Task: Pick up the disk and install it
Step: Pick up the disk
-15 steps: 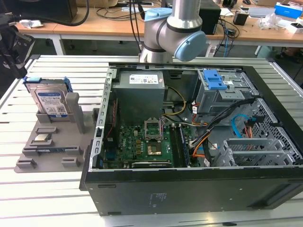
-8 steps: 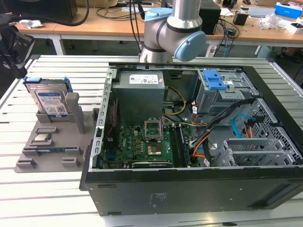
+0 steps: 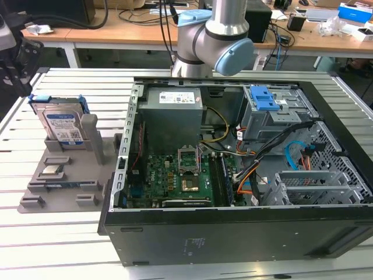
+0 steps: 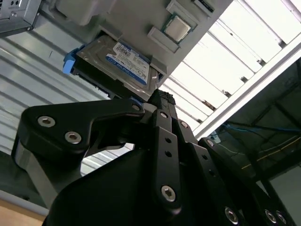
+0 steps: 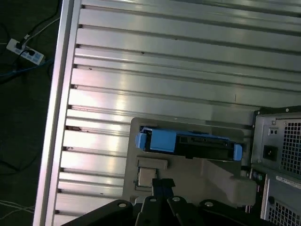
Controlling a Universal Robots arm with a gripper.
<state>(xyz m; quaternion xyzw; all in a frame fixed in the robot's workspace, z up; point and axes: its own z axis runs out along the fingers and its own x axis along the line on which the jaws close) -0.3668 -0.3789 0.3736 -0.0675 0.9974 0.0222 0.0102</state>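
**Exterior view.** A slatted metal counter [image 3: 58, 251] carries an open computer case [image 3: 233, 236] lying on its side; inside it are a green circuit board [image 3: 175, 175], a grey box with a white sticker [image 3: 172, 114] and a drive cage with a blue latch [image 3: 265, 99]; the arm [image 3: 215, 35] rises behind the case. At the exterior view's left, just beside the case, lies a grey holder [image 3: 64, 189]; the disk [image 3: 61, 125] stands upright on edge in a slot at the holder's far end, label facing the camera, blue rails along its sides; a small square chip [image 3: 52, 171] lies flat on the holder, nearer the camera. The black claw [image 3: 17, 76] hangs at the frame's left edge, above the counter and apart from the disk.

**Second wrist view.** The claw [image 4: 161, 97] fills the foreground, seen from the side; past its tip are the disk [image 4: 124, 61] in its slot and the chip [image 4: 178, 29] in its recess; no contact between claw and disk is visible.

**First wrist view.** The camera looks down on the counter [image 5: 164, 61]; the disk [image 5: 188, 143] appears edge-on in the holder [image 5: 197, 176], with the case's rear panel [image 5: 282, 150] beside it; the claw [image 5: 159, 182] is over the holder near the chip [image 5: 146, 176]; its fingers appear pressed together, pinching nothing.
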